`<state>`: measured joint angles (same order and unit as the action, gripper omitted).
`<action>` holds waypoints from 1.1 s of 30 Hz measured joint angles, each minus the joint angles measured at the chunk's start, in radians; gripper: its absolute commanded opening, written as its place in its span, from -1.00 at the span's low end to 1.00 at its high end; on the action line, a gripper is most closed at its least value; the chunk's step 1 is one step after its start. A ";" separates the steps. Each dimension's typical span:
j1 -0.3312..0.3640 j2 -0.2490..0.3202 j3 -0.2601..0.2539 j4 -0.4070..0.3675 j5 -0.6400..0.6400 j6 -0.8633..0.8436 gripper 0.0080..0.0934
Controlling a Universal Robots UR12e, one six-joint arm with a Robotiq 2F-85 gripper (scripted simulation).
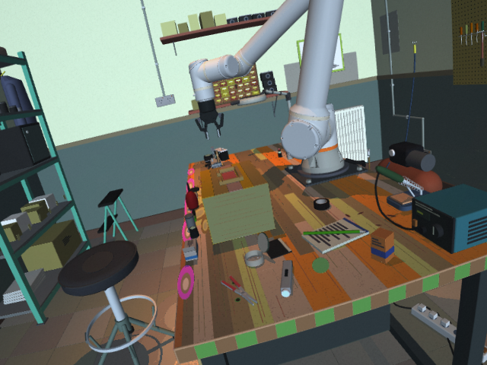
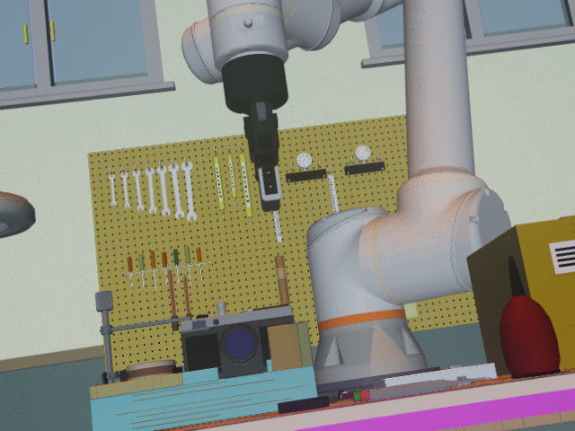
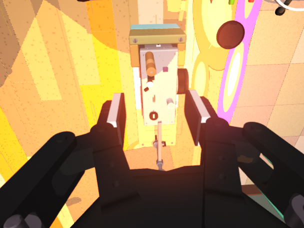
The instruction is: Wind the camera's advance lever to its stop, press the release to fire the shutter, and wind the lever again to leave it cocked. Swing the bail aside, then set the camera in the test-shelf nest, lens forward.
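Observation:
My gripper (image 1: 210, 133) hangs well above the camera (image 1: 217, 155), which sits in a fixture at the far left corner of the bench. The fingers (image 3: 156, 112) are partly open and hold nothing. From the wrist camera I look down on the camera's pale top plate (image 3: 158, 87), with a brown lever knob (image 3: 150, 64) near its far end and a small release button (image 3: 170, 102) nearer me. The second side camera shows the camera (image 2: 237, 341) lens forward on a light blue base (image 2: 204, 394), with a thin bail rod (image 2: 144, 324) reaching from a post at its left.
An olive box (image 1: 240, 212) stands on the bench between the fixture and the near clutter of tape, pliers, notebook and torch. A red blower (image 1: 192, 199) sits at the left edge. The robot base (image 1: 318, 157) is to the right of the fixture.

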<state>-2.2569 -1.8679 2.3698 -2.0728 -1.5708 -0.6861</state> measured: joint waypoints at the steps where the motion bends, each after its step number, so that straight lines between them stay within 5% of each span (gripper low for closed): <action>1: 0.000 0.000 0.000 0.000 0.000 0.000 -0.07; 6: 0.000 0.000 0.000 0.000 0.000 0.000 -0.30; 33: 0.000 0.036 0.036 -0.072 0.000 0.000 -0.30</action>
<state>-2.2569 -1.8319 2.4062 -2.1451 -1.5708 -0.6861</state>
